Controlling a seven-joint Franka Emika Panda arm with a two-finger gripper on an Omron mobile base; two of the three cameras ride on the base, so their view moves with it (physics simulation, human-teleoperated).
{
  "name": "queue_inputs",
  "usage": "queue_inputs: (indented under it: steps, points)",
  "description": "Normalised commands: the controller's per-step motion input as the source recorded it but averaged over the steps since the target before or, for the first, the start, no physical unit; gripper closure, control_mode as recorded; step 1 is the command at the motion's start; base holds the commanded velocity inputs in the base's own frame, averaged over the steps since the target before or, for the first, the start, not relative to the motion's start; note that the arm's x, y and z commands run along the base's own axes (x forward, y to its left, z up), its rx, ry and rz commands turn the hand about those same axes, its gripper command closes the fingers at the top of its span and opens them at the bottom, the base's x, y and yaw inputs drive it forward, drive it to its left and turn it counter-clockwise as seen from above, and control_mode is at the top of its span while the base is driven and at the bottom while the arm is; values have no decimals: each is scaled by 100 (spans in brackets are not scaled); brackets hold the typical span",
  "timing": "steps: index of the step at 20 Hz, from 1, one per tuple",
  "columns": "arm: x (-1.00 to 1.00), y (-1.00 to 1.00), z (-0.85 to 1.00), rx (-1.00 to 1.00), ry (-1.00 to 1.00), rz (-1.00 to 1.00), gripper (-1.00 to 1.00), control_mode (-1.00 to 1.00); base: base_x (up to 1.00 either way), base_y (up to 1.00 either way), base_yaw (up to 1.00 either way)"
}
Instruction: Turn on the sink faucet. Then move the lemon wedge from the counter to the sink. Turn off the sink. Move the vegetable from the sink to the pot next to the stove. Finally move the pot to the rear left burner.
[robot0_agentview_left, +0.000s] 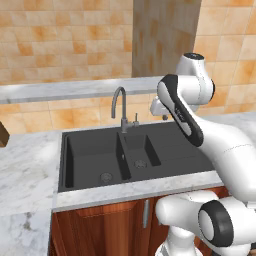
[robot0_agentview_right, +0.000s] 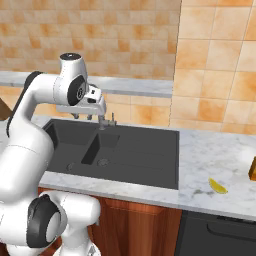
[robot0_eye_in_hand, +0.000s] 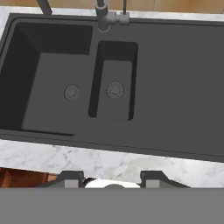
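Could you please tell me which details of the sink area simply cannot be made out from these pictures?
- Sink faucet: hand view's top edge cuts off its spout; the arm covers most of it in the right base view.
- Gripper: grey band hides all but the fingertips in the hand view.
- Lemon wedge: too small to show detail.
- Brown object: cut by the right edge, unidentifiable.

Faucet (robot0_eye_in_hand: 103, 17) spout cut off by top edge.
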Motion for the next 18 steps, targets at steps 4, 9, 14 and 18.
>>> queue_inputs:
  steps: [4, 9, 14, 18]
  points:
    - [0, -5, 0, 0, -8, 1, -100, -100, 0, 0, 0]
    - [-5, -18, -16, 5, -10, 7, -100, -100, 0, 0, 0]
    - [-1, -27, -19, 11, -7, 19, -100, -100, 0, 0, 0]
    - [44, -24, -9, 14, -8, 26, -100, -100, 0, 0, 0]
